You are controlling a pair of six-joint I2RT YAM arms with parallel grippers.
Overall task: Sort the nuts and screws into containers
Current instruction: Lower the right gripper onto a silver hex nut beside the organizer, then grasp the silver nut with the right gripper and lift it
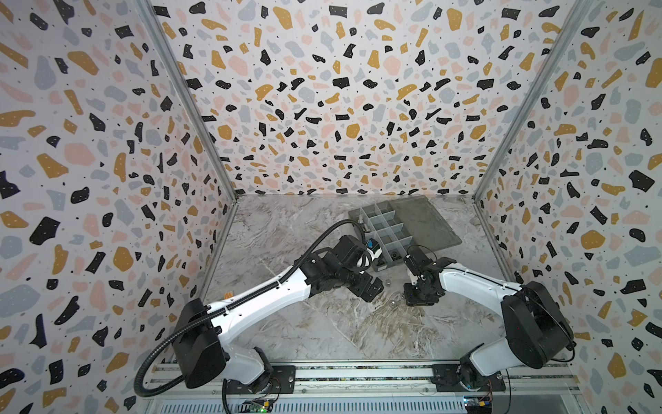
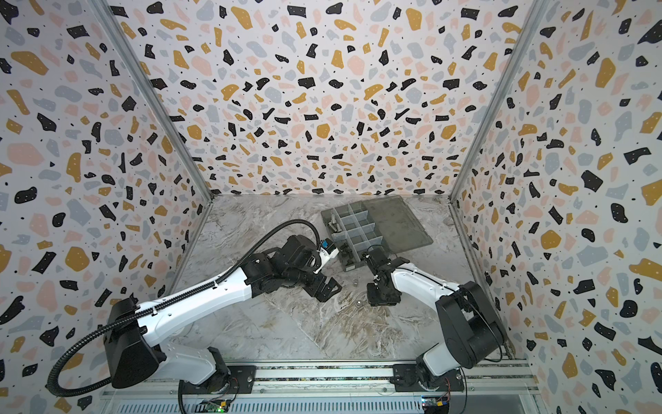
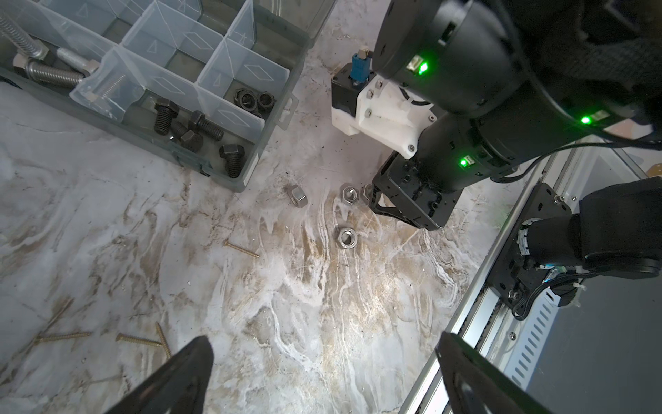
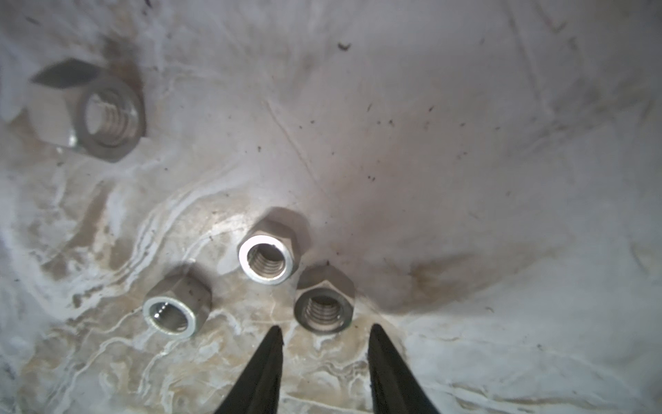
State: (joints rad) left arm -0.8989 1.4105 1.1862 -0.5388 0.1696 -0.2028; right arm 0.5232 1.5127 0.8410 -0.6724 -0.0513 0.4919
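I see four silver hex nuts point(image 4: 267, 260) loose on the marble tabletop point(image 3: 322, 322): three clustered and one apart. The smoky-grey organiser box point(image 3: 257, 157) lies open. Black hex bolts point(image 3: 200, 129) sit in its corner compartment, black nuts point(image 3: 252, 100) in the next and silver bolts point(image 3: 50, 70) in another. Thin brass screws point(image 3: 138, 338) lie scattered.

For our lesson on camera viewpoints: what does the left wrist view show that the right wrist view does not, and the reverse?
Only the left wrist view: the organiser box holding black bolts, black nuts and silver bolts, brass wood screws loose on the marble table, and the open left gripper. Only the right wrist view: inner threads of the silver nuts, and both fingertips of the right gripper, apart, just short of one nut. Both: silver nuts lying on that table.
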